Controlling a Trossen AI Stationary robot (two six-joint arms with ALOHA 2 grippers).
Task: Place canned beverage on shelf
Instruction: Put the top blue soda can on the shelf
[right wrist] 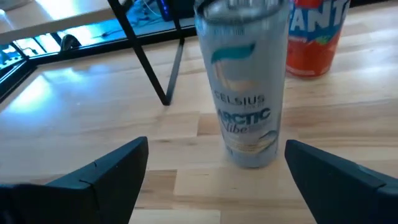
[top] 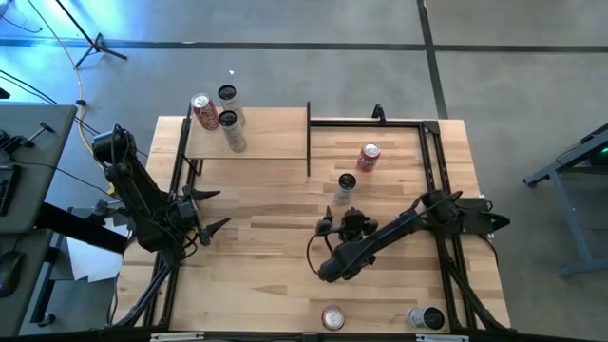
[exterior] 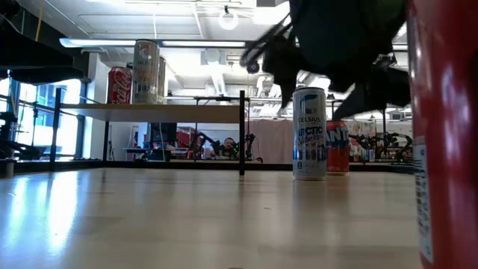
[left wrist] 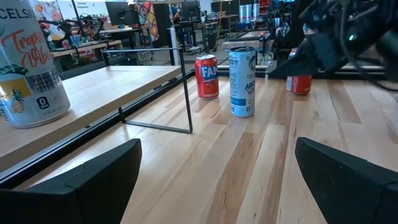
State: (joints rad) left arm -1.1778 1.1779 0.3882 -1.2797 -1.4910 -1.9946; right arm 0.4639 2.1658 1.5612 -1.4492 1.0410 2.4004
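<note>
The right tool (top: 350, 219) hangs low over the counter (top: 266, 247) with its two dark fingers spread wide and nothing between them. Straight ahead of it, just beyond the fingertips, stands the pale Celsius can (right wrist: 244, 87), upright and free. The spread looks generous enough to pass either side of the can's body, which I take as the setup for a side grasp; that grip would keep the tall, slim cylinder vertical for the lift.

Just behind that can, farther from the tool, is an orange Fanta can (right wrist: 314, 34), shorter-looking and close enough that the far finger may brush it on the way in.

The shelf (top: 249, 135) sits well off to the tool's far side: a plain pale board raised on thin black metal posts, smooth and flat. Three cans (top: 218, 114) already stand upright on it, grouped toward one end, leaving bare board nearer the tool for another.

The left tool (top: 211, 211) waits near the shelf's front posts, fingers likewise parted and empty.

The cans are smooth printed aluminium, glossy and probably slippery under hard fingers. The counter is striped butcher-block plank with a slight sheen. Two more cans (top: 380, 317) sit behind the right arm at the counter's near edge, both standing upright.
</note>
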